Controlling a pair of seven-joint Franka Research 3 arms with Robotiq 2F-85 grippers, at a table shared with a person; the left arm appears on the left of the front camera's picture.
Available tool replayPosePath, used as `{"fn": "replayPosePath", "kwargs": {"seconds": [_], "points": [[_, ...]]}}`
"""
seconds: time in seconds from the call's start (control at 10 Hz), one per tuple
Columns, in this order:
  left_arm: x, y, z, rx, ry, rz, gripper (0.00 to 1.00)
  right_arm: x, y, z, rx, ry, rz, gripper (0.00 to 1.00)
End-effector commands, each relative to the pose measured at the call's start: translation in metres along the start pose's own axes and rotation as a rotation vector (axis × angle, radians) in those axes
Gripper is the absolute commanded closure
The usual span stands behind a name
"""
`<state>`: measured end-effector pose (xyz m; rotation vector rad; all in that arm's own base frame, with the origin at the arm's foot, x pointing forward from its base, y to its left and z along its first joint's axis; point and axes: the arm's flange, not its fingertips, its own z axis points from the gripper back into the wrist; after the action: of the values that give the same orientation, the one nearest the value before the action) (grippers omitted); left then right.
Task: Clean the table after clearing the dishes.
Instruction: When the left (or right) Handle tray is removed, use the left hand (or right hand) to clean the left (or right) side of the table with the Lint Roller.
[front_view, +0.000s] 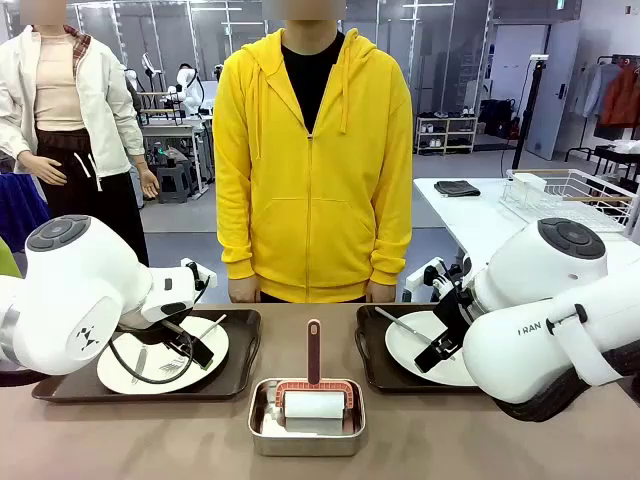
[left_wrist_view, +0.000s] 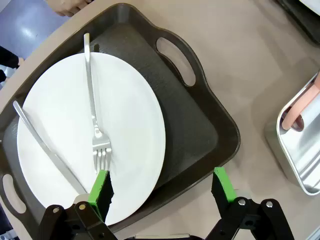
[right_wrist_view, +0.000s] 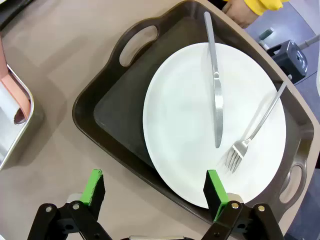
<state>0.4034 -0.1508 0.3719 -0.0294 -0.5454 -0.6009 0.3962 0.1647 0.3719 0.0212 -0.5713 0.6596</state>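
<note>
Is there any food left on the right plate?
No, the plate holds just a knife and a fork.

The left arm (front_view: 75, 300) covers the left tray's (front_view: 245, 345) left part; the right arm (front_view: 545, 330) hides the right plate's (front_view: 405, 340) right half. Picture edges cut off the steel pan (left_wrist_view: 300, 165) in both wrist views.

Steel pan (front_view: 305, 446) between left tray (front_view: 243, 342) and right tray (front_view: 369, 352); bare table (front_view: 150, 442) alongside.
</note>
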Motion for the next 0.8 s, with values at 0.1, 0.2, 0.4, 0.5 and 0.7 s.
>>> {"fn": "replayPosePath", "kwargs": {"seconds": [0.1,0.2,0.4,0.5,0.7], "points": [[0.0001,-0.0002,0.0000,0.000,0.000,0.000,0.00,0.0000,0.0000,0.0000,0.000,0.000,0.000,0.00],[0.0001,-0.0002,0.0000,0.000,0.000,0.000,0.00,0.0000,0.0000,0.0000,0.000,0.000,0.000,0.00],[0.0001,-0.0002,0.0000,0.000,0.000,0.000,0.00,0.0000,0.0000,0.0000,0.000,0.000,0.000,0.00],[0.0001,-0.0002,0.0000,0.000,0.000,0.000,0.00,0.0000,0.0000,0.0000,0.000,0.000,0.000,0.00],[0.0001,-0.0002,0.0000,0.000,0.000,0.000,0.00,0.0000,0.0000,0.0000,0.000,0.000,0.000,0.00]]}}
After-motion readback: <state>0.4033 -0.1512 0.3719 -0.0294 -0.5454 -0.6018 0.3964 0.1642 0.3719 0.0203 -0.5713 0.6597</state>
